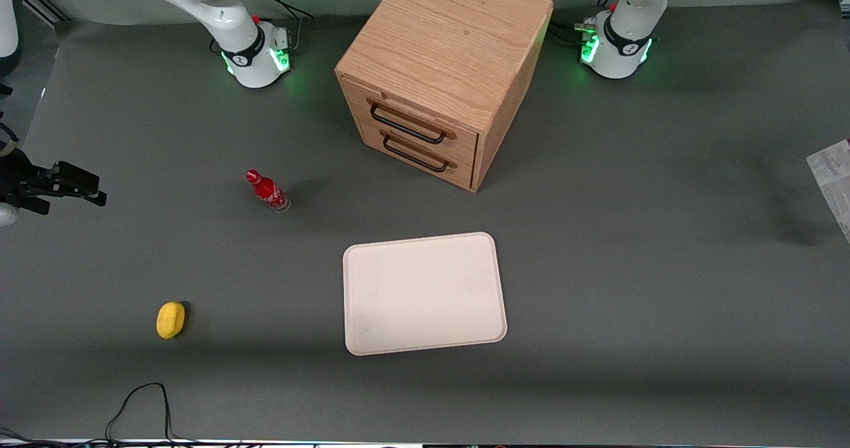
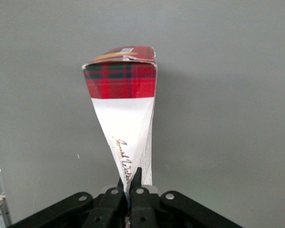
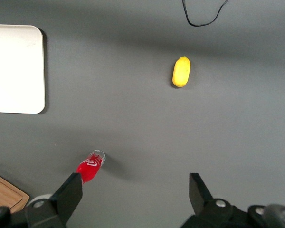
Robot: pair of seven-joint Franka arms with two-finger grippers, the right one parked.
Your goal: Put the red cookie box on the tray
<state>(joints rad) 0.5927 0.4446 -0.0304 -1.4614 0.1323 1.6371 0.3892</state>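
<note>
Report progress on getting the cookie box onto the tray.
Done: the left arm's end effector is shut on the box, lifted above the grey table at the working arm's end. In hand: carrying it. Left: setting it on the tray, which has nothing on it.

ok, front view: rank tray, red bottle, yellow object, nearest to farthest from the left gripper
The gripper, fingers shut on the red cookie box, is at the working arm's end.
1. tray, mid-table.
2. red bottle, toward the parked arm's end.
3. yellow object, farthest toward that end.
</note>
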